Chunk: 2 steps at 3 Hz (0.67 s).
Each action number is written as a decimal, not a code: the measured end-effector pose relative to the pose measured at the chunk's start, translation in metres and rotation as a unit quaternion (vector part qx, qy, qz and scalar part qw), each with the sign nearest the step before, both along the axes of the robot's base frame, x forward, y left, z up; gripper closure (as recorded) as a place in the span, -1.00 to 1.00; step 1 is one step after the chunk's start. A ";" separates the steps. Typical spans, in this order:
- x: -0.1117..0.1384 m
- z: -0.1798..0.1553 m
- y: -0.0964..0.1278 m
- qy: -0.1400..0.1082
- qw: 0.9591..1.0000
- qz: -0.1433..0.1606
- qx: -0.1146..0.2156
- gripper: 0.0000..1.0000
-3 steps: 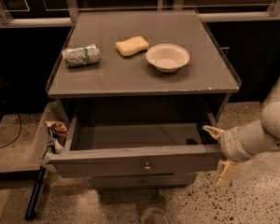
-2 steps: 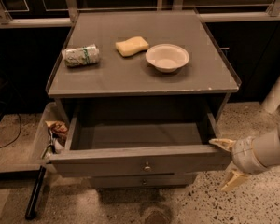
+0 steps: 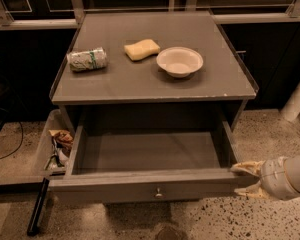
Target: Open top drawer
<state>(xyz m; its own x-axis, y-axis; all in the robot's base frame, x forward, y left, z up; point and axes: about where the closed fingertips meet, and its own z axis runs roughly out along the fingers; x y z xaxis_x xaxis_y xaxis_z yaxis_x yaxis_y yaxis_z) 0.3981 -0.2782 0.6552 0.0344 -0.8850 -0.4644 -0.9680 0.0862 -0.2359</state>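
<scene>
The top drawer point(image 3: 150, 186) of the grey cabinet stands pulled far out toward me. Its plain grey box shows nothing inside. A small round metal knob point(image 3: 159, 192) sits at the centre of its flat front. My gripper point(image 3: 246, 180) is at the lower right, right beside the drawer's front right corner. Its two pale fingers point(image 3: 247, 167) are spread apart and hold nothing. One finger lies at the corner's top edge, the other lower down.
On the cabinet top point(image 3: 115, 84) lie a crushed can point(image 3: 87, 59), a yellow sponge point(image 3: 142, 49) and a white bowl point(image 3: 179, 61). A bin with wrappers point(image 3: 57, 146) hangs at the cabinet's left side. A white post point(image 3: 296, 101) stands at the right. The floor is speckled.
My gripper has moved toward me, staying by the drawer's front right corner. The drawer has come further out.
</scene>
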 end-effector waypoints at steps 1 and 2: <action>-0.008 0.006 -0.004 -0.002 1.000 0.001 -0.002 0.75; -0.008 0.011 -0.004 -0.002 1.000 0.001 -0.002 1.00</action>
<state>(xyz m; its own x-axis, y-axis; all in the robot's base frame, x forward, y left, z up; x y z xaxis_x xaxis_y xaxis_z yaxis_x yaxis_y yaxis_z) 0.3901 -0.2825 0.6663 0.0384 -0.8864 -0.4614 -0.9670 0.0834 -0.2407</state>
